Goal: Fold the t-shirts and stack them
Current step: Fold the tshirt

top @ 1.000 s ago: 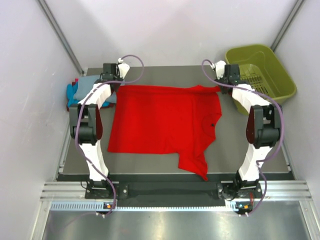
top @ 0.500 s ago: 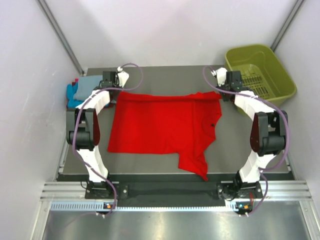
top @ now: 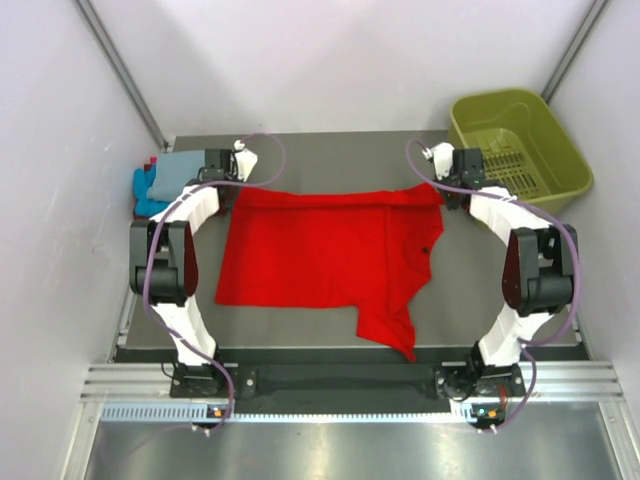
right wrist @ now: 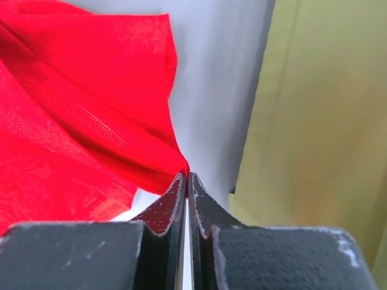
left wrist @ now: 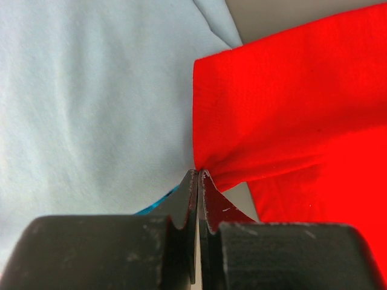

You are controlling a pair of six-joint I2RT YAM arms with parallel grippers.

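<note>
The red t-shirt (top: 330, 250) lies spread on the table, its far edge lifted and folded toward me. My left gripper (top: 234, 190) is shut on the shirt's far left corner (left wrist: 254, 121); its tips (left wrist: 198, 174) pinch the cloth. My right gripper (top: 440, 190) is shut on the far right corner (right wrist: 91, 109); its tips (right wrist: 187, 175) pinch the hem. A grey-blue t-shirt (top: 178, 166) lies folded on a turquoise one (top: 145, 190) at the far left; the grey-blue cloth (left wrist: 91, 103) fills the left of the left wrist view.
An olive-green plastic basket (top: 560, 150) stands at the far right corner, close to my right gripper; its wall (right wrist: 326, 109) fills the right of the right wrist view. Grey walls enclose the table on three sides.
Both grippers have pulled the red shirt's far edge toward me, folding it over, so the far edge now sits lower in the top view.
</note>
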